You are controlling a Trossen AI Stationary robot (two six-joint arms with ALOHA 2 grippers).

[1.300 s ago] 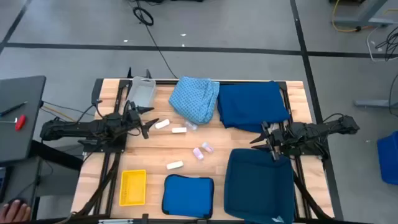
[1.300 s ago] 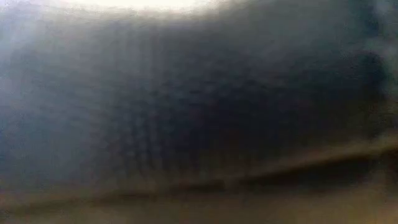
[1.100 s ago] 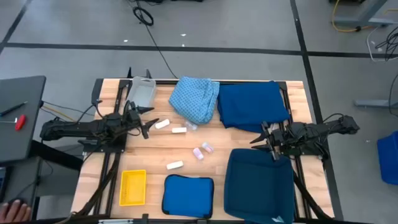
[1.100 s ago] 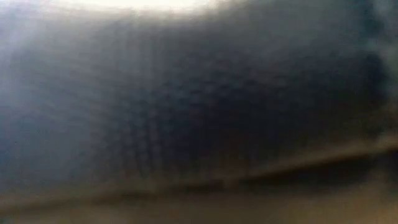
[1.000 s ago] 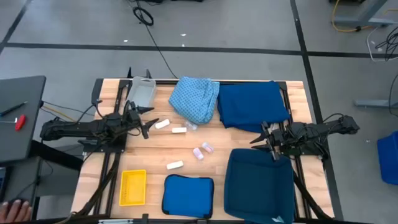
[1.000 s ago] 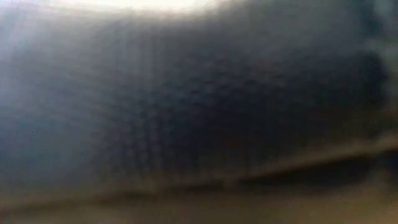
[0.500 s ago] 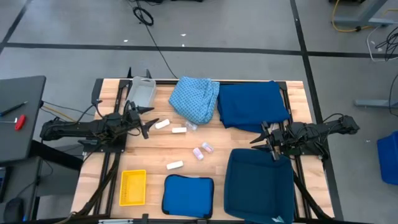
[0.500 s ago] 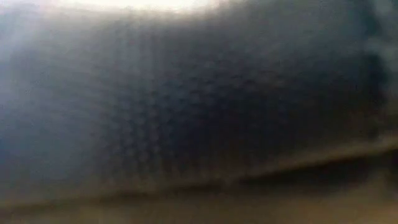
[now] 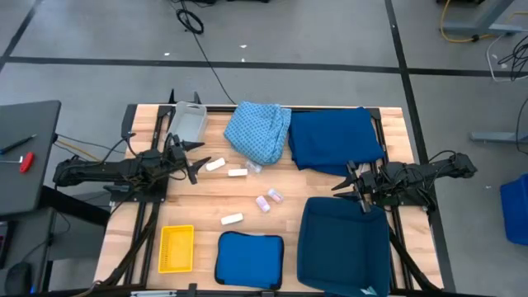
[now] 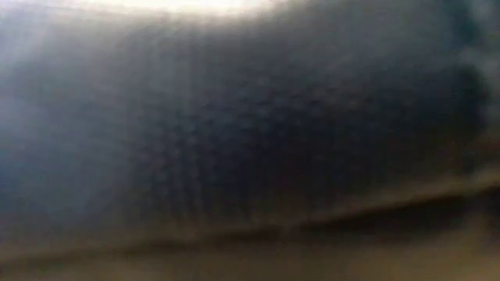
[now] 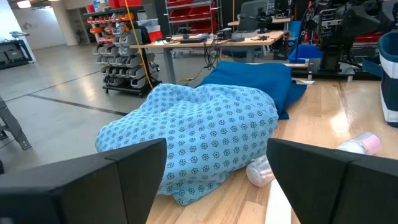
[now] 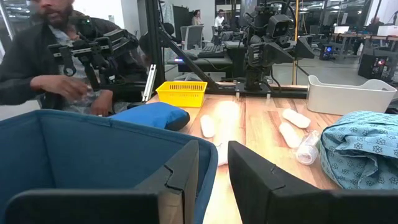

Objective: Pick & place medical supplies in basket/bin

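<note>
My left gripper [image 9: 196, 167] is open and empty at the table's left, its fingers [image 11: 124, 168] pointing at the light blue patterned cloth [image 9: 260, 132], which lies bunched on the table. The dark blue cloth [image 9: 334, 140] lies beside that cloth, to its right. White packets [image 9: 215, 164] [image 9: 238, 172] [image 9: 232, 219] and two pale pink ones [image 9: 262, 203] [image 9: 275, 196] lie on the wood mid-table. My right gripper [image 9: 346, 185] is open a little and empty, at the far edge of the dark blue bin [image 9: 345, 245]. The yellow basket [image 9: 176, 247] stands near left. The grey tray [image 9: 188, 121] stands far left.
A flat blue pad [image 9: 249, 260] lies at the near edge between basket and bin. A small clear vial [image 11: 261, 171] lies by the light blue cloth. A person [image 12: 56, 56] sits beyond the table's near left corner. The low view is blocked by a dark blur.
</note>
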